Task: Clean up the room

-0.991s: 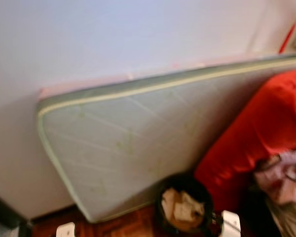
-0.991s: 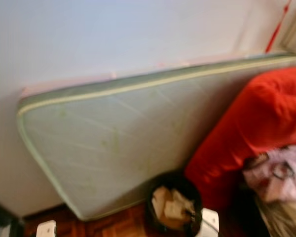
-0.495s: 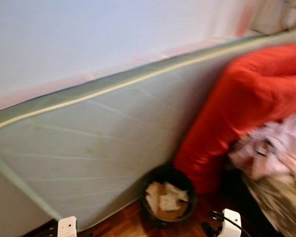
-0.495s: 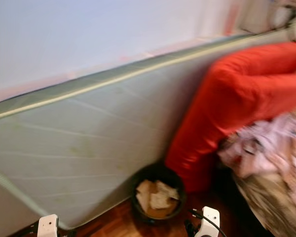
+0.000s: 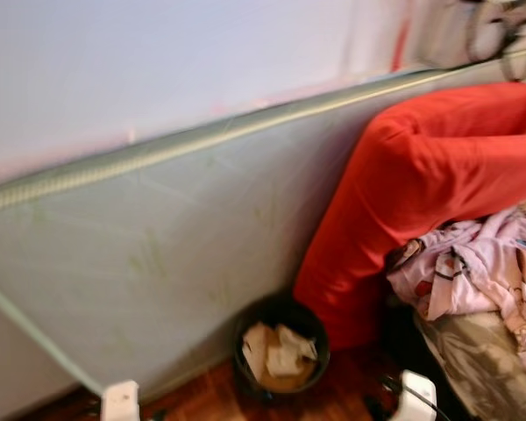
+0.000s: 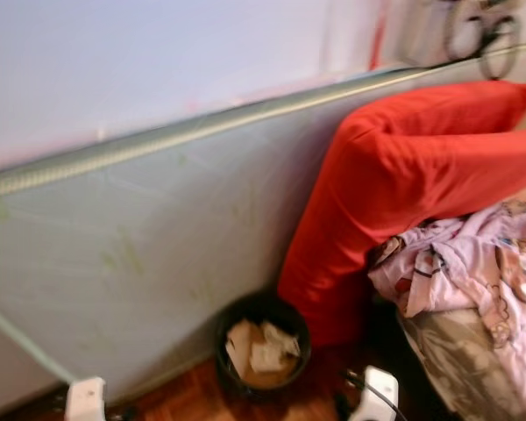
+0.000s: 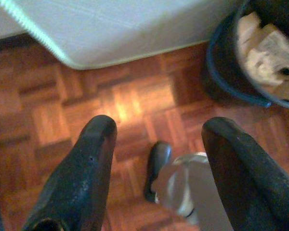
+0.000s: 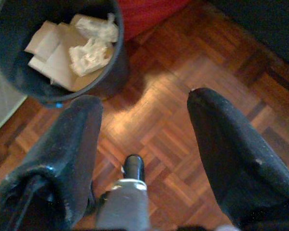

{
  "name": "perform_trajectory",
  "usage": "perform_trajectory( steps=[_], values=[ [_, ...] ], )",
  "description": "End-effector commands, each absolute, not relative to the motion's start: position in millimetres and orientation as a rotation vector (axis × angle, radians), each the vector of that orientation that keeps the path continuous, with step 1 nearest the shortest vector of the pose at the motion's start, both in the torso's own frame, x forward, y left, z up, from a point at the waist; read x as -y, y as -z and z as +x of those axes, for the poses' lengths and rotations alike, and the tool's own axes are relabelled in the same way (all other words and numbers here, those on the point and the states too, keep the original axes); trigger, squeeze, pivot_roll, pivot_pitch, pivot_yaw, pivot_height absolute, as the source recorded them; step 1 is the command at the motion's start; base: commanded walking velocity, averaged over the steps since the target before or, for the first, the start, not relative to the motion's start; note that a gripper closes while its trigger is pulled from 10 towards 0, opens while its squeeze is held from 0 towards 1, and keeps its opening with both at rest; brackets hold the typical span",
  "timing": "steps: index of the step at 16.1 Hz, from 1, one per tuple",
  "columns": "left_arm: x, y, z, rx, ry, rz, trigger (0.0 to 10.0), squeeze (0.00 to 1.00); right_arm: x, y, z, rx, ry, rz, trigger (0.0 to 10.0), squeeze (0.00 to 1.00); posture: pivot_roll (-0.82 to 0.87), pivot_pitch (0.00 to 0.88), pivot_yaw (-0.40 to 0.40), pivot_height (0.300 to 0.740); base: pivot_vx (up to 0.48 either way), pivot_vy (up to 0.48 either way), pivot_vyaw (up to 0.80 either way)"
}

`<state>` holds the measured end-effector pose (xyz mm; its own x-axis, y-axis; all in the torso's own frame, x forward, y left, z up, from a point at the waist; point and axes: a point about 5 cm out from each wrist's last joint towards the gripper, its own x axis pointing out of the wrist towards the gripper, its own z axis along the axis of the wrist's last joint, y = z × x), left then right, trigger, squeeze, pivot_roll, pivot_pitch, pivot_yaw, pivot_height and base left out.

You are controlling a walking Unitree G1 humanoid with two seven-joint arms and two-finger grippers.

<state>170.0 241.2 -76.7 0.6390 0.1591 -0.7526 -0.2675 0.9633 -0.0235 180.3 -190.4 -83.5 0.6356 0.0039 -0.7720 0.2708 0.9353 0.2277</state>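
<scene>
Against the wall, a pale green mattress [image 5: 158, 254] leans; black wastebasket [image 5: 280, 355] of crumpled paper [image 8: 94, 55] at its foot, beside red cushion [image 5: 421, 175]. No legible writing. Left gripper [image 7: 156, 139] and right gripper [image 8: 144, 103] hang low over parquet floor [image 7: 135, 106], fingers spread wide, holding nothing.

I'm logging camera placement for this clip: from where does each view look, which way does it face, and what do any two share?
Left eye and right eye views: on the head, facing forward and down at the mattress leaning on the wall, red cushion and bin; white arm parts at the bottom edge.
Left wrist view: looks down along the open left end effector at the parquet floor; a robot foot shows.
Right wrist view: looks down along the open right end effector; a robot foot shows.
Shared: all views show the bin.
</scene>
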Motion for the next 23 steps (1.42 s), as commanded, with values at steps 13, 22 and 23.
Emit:
perform_trajectory(
  steps=[13,22,23],
  values=[
    [-233.4,72.0,183.5,-0.809,-0.205,-0.121,10.0,0.00,191.4,85.0,177.0,-0.879,0.168,0.341,10.0,0.00,0.12,0.000,-0.029,0.740,0.000,-0.322,-0.54],
    [-232.0,69.5,188.7,-0.790,-0.196,-0.116,10.0,0.00,191.1,85.3,176.3,-0.879,0.172,0.343,10.0,0.00,0.12,0.000,-0.026,0.740,0.000,-0.324,0.00],
    [-232.2,69.2,188.9,-0.788,-0.200,-0.119,10.0,0.00,190.9,85.8,175.8,-0.893,0.163,0.335,10.0,0.00,0.12,0.000,-0.027,0.740,0.000,-0.326,0.00]
  ],
)
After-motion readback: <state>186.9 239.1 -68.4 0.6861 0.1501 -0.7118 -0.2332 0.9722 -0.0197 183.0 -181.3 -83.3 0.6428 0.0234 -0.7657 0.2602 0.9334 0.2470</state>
